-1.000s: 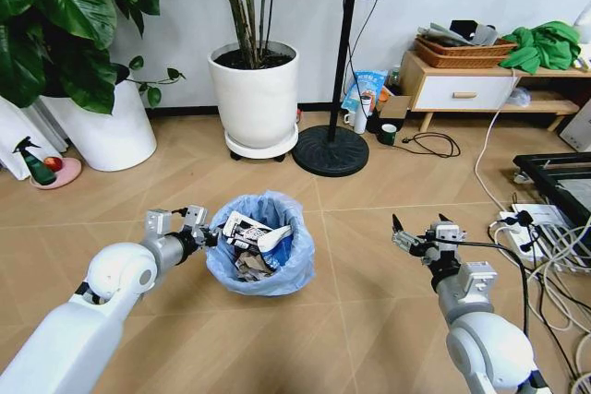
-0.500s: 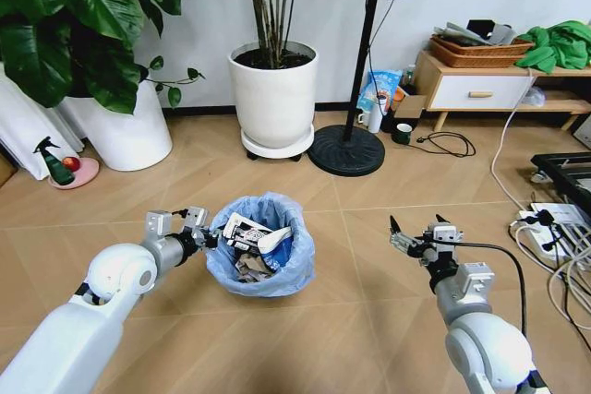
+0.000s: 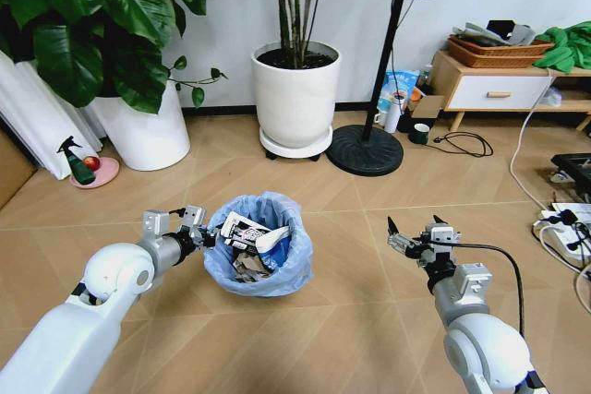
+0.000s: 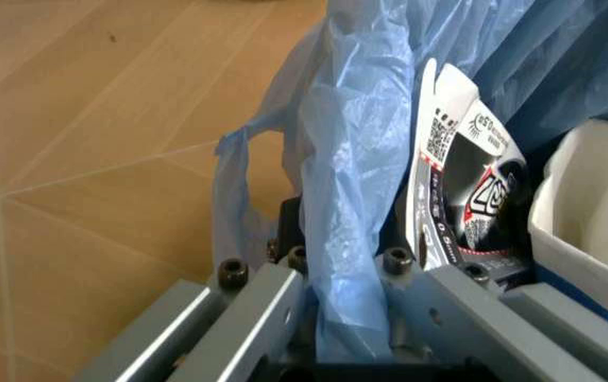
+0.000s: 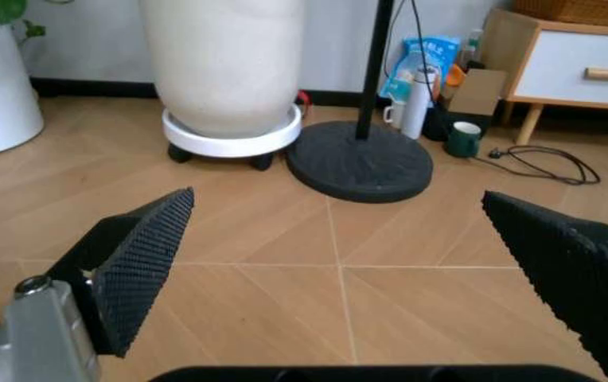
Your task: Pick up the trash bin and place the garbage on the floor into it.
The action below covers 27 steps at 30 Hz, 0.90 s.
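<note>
Left hand point(image 3: 205, 237) is clamping the trash bin point(image 3: 259, 256) by its bag-lined rim, bin held full off the floor, right hand point(image 3: 413, 243) hanging released; risk: thin bag slipping, bin tilting, packets point(image 3: 249, 232) spilling.

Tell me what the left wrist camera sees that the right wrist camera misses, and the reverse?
Left wrist alone: the left gripper shut on the crinkled light-blue bag rim of the small round trash bin, with the printed packets of garbage inside. Right wrist alone: the right gripper, its black ridged fingers spread open over bare floor, facing a big white plant pot and a black round fan base. Shared: the tan wooden floor.
</note>
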### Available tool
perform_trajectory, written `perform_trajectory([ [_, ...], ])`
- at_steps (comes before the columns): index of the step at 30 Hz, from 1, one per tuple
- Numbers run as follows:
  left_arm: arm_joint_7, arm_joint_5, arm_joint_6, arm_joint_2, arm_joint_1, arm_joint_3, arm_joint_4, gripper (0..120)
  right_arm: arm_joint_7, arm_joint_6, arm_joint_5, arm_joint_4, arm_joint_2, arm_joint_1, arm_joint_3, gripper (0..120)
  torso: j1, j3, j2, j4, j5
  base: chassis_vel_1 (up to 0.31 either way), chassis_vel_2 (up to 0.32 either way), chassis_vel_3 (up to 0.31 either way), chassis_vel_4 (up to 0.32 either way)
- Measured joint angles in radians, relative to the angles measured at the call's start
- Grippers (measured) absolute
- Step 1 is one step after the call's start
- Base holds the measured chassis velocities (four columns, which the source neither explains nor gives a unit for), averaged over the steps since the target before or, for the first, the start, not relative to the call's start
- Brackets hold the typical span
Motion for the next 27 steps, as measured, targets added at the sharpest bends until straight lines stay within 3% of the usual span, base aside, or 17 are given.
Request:
perform_trajectory([
  [27,0.0,0.003,0.0,0.003,0.039,-0.025,-0.03,0,-0.01,0.007,-0.023,0.017,0.014,-0.023,-0.006,100,0.0,0.0,0.0,-0.0001,0.0002,0.159,0.161,-0.161,-0.159],
])
